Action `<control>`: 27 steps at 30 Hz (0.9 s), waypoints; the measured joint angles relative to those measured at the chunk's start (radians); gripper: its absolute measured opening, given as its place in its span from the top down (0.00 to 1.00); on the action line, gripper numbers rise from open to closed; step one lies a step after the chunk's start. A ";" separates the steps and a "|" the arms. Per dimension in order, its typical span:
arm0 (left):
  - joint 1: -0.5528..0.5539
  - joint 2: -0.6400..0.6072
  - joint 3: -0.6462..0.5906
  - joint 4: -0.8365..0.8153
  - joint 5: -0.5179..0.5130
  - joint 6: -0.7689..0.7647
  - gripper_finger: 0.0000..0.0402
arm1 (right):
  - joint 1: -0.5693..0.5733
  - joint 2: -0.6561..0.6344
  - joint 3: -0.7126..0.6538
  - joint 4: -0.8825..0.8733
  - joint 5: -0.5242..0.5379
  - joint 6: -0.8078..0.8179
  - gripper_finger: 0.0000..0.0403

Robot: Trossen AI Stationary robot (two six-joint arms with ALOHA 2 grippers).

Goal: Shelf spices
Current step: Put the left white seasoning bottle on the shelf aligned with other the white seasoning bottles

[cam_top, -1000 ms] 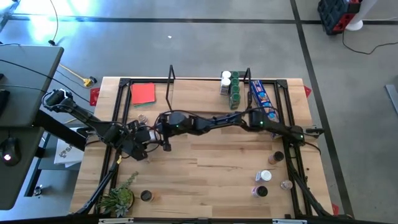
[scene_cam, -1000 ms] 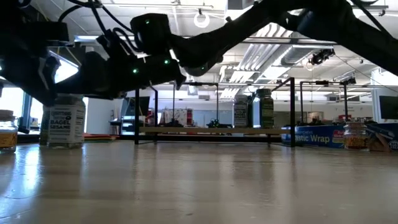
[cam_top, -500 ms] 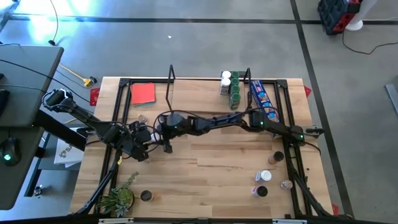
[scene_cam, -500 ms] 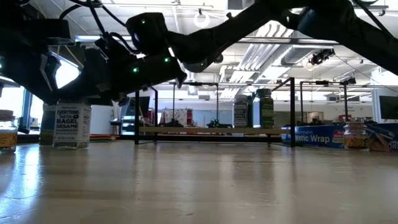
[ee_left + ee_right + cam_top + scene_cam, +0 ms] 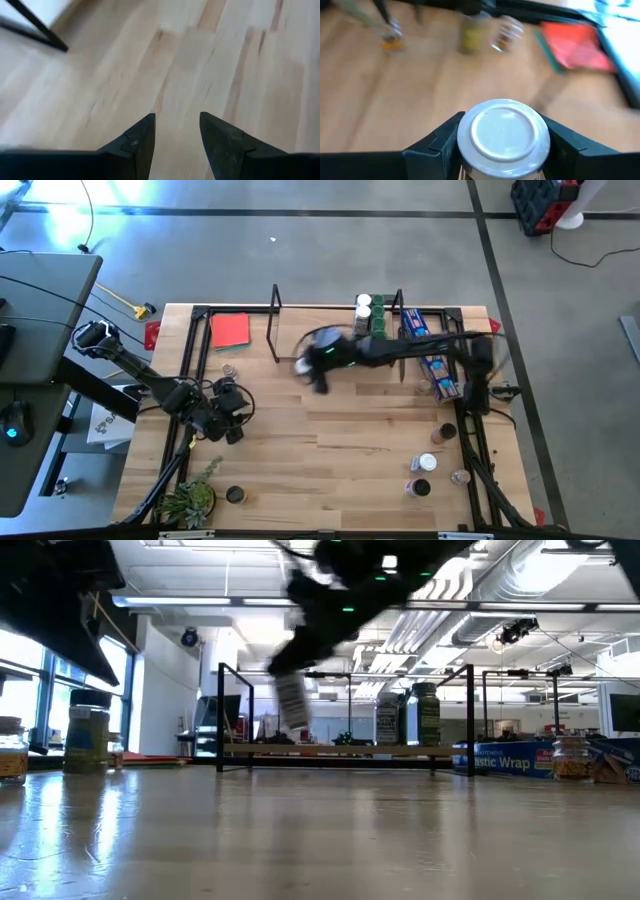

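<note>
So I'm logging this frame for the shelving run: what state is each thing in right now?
Right gripper: shut on a white-capped jar, carried in the air near the shelf.
Left gripper: open, empty, over bare table.
Shelf: a few jars upright at one end.
Loose jars: standing on the table, right side.
Blue box: lying flat.

The left gripper (image 5: 176,142) points down at bare light wood planks of the table (image 5: 210,60). Its two dark fingers (image 5: 140,140) stand a little apart with nothing between them. A thin black bar (image 5: 35,27) crosses one corner.
</note>
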 joint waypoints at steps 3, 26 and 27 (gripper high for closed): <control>-0.003 0.000 0.000 0.052 -0.058 0.031 0.63 | -0.076 -0.177 -0.194 0.038 0.007 0.002 0.53; 0.010 0.000 -0.001 0.255 -0.230 0.217 0.63 | -0.335 -0.376 -0.540 0.214 -0.067 0.023 0.38; 0.014 0.000 -0.001 0.256 -0.225 0.217 0.63 | -0.335 -0.380 -0.540 0.208 -0.056 0.017 0.37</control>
